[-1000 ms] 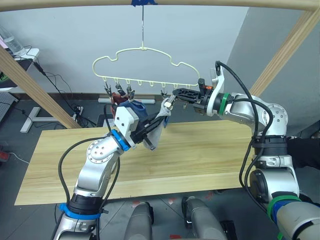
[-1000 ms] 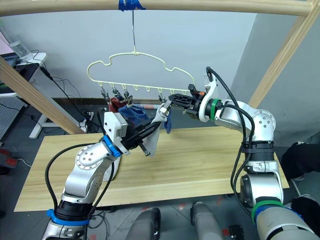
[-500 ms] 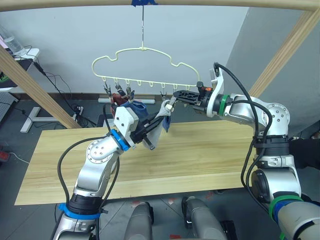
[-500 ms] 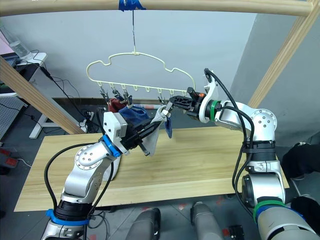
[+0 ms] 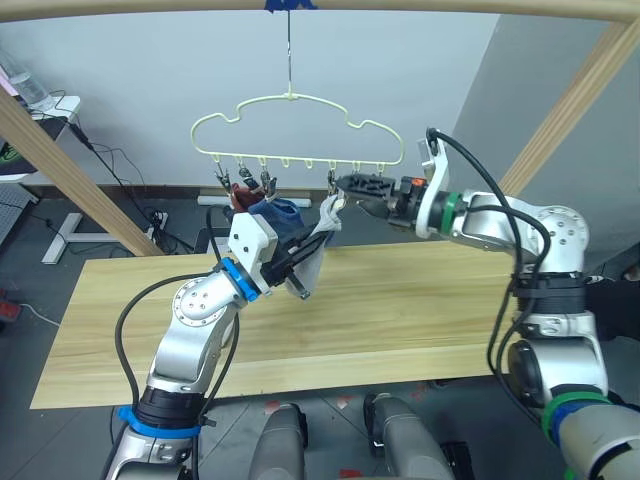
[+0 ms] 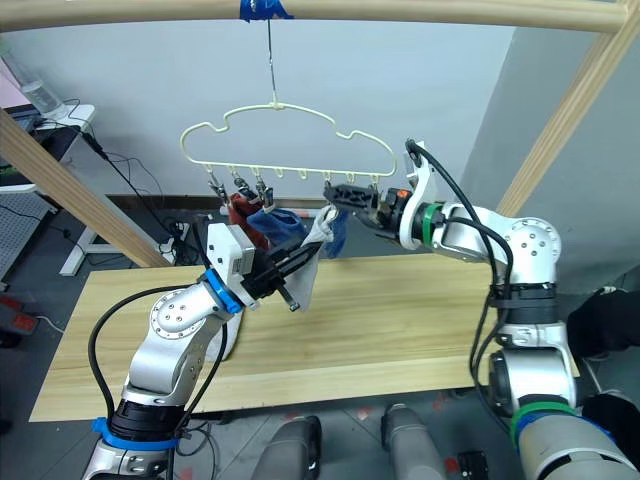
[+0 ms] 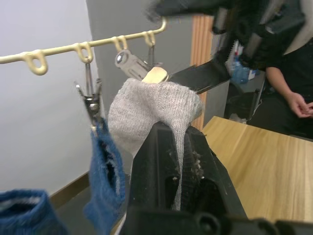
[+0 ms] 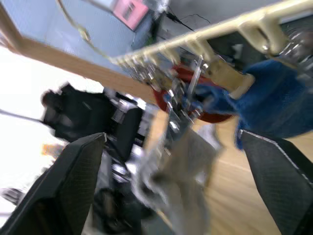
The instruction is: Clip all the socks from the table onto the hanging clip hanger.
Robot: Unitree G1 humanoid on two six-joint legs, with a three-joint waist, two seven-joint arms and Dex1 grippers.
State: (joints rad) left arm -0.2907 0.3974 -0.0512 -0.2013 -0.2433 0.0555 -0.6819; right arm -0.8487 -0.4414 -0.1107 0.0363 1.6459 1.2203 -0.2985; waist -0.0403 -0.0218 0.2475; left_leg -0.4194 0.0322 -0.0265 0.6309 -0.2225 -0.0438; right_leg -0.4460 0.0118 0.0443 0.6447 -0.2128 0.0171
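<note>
While the left end effector (image 5: 297,270) is clamped on a light grey soft-fabric ankle sock (image 5: 318,243), it holds the sock's top edge up just under a small metal clip (image 7: 131,64) near the middle of the thin pale yellow-green wire clip hanger (image 5: 296,127). In the left wrist view the grey fabric is pinched between the two black fingers (image 7: 164,161), with the clip touching or nearly touching the sock's top. The right end effector (image 5: 345,186) reaches in from the bench's right side to the same clip; its fingers stand wide apart in the right wrist view, and whether they touch the clip cannot be told. A rust red sock (image 6: 242,212) and a blue sock (image 6: 283,226) hang from clips on the hanger's left part and another blue sock right of its middle, crowding close behind the left end effector. The long light wooden plank bench (image 5: 420,310) lies below both arms, its top bare towards the near edge and both ends. A slanted round wooden pole (image 5: 70,178) crosses beyond the bench's far left corner, another (image 5: 575,98) rises at the far right, and a person's hand (image 7: 298,104) shows beyond the bench
</note>
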